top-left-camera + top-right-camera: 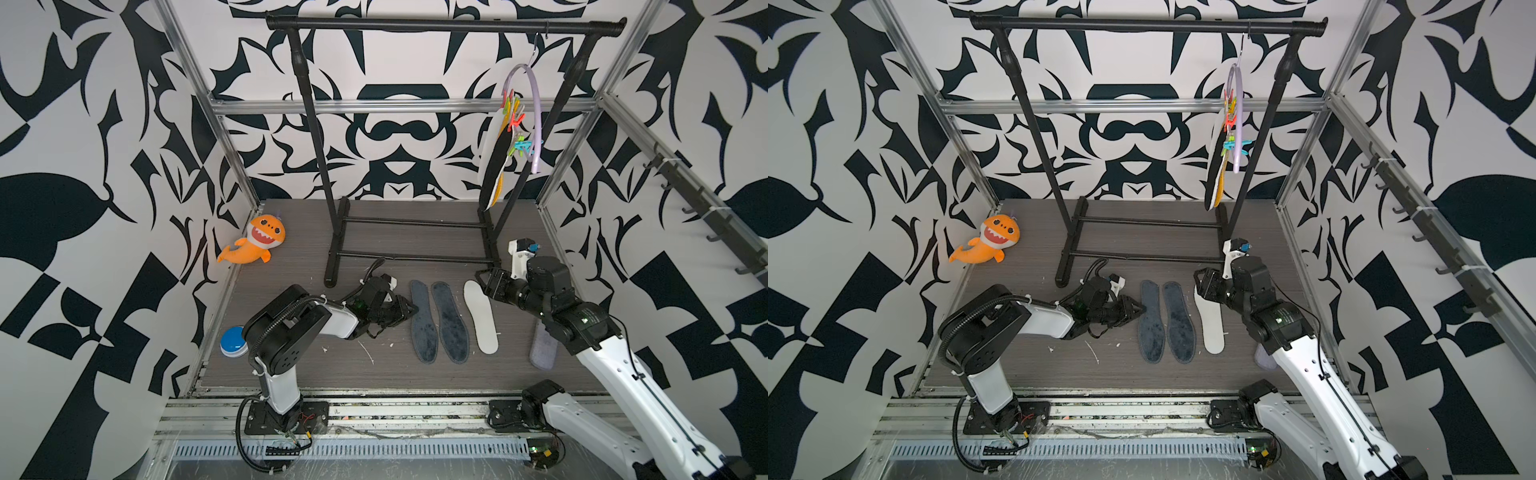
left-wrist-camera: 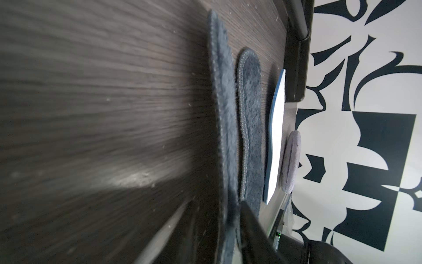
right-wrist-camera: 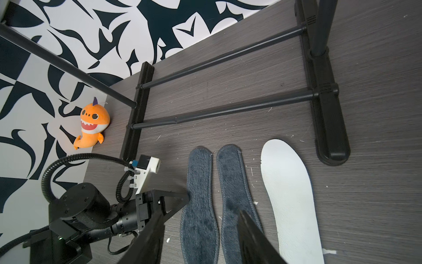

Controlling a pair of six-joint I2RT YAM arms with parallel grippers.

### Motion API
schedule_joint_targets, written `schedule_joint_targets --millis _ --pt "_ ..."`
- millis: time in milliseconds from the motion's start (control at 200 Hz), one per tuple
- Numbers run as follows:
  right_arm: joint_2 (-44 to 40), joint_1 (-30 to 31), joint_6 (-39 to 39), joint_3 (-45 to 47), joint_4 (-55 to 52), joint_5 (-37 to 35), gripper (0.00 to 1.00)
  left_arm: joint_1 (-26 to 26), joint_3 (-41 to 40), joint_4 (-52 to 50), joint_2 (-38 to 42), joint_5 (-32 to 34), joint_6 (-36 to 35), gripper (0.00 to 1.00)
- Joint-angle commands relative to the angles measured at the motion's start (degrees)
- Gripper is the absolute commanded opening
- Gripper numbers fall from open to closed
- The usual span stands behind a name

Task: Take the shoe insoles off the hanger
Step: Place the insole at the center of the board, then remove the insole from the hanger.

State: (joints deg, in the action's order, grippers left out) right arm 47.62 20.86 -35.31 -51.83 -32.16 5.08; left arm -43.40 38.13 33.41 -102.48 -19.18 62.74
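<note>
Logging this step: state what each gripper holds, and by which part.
Nothing is held. The left gripper stands open astride the edge of one dark grey-blue insole; the right gripper is open and empty.

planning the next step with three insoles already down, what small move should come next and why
Probably draw the left gripper back off the grey-blue insole at its tips: its fingers look parted, the insole lies flat on the table, and more insoles hang on the hanger.
</note>
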Motion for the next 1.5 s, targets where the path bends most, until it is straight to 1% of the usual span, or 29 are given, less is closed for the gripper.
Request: schedule_joint_targets --millis 0,55,120,285,460,585,615,720,795,890,920,935,950,1060,1210,1495 --pt "-1.29 -0.69 0.94 -0.15 0.10 -1.15 0.55 -0.67 0.77 -4.45 3.19 2.79 -2.29 0.58" --pt "-1.45 -0.82 0.94 -0.24 0.15 -1.14 0.55 -1.14 0.95 -7.67 5.03 4.35 -3.88 0.62" --pt "-1.41 -0.90 0.77 -0.33 0.17 -1.17 0.55 -1.56 1.31 -11.67 7.42 6.20 -5.86 0.63" --pt "-1.46 -1.15 0.45 -0.49 0.03 -1.34 0.56 -2.69 2.64 -21.16 14.69 11.64 -11.50 0.64" --pt "-1.96 -2.02 0.08 -0.81 -0.89 -2.47 0.58 -4.48 5.36 -30.93 23.86 19.76 -20.84 0.65" --pt "-2.09 -3.13 0.15 -1.25 -1.41 -1.60 0.60 -4.85 7.07 -33.35 29.02 23.67 -27.62 0.66" --pt "-2.04 -3.35 0.24 -1.33 -1.41 -1.30 0.61 -4.93 7.51 -33.41 31.68 24.36 -29.25 0.66" --pt "-1.81 -4.63 0.59 -1.90 -1.43 0.03 0.63 -4.94 9.20 -32.06 34.34 26.39 -34.93 0.69" --pt "-1.72 -5.72 0.73 -2.55 -1.46 0.47 0.63 -4.94 10.63 -29.71 35.22 26.93 -38.80 0.74" --pt "-1.91 -7.40 1.11 -3.56 -1.51 0.61 0.64 -4.94 12.77 -25.62 34.50 27.07 -43.66 0.84" --pt "-2.06 -8.03 1.21 -3.96 -1.58 0.34 0.65 -5.00 13.60 -24.24 33.96 26.91 -45.04 0.84" --pt "-2.09 -8.22 1.21 -4.10 -1.65 0.14 0.65 -4.96 14.00 -23.59 33.62 26.84 -45.84 0.89" --pt "-2.16 -8.43 1.21 -4.26 -1.67 -0.15 0.65 -4.95 14.45 -22.95 33.27 26.77 -46.44 0.91" --pt "-3.32 -9.80 1.82 -5.16 -1.83 -1.97 0.68 -4.87 17.91 -17.89 29.97 25.36 -50.90 1.00" --pt "-4.54 -10.91 3.28 -7.23 -3.73 -3.08 0.71 -4.77 24.89 -13.98 22.26 22.71 -54.84 0.99" --pt "-3.40 -11.59 5.23 -10.74 -5.63 0.63 0.72 -4.24 38.56 -8.02 7.51 17.95 -56.06 1.00"
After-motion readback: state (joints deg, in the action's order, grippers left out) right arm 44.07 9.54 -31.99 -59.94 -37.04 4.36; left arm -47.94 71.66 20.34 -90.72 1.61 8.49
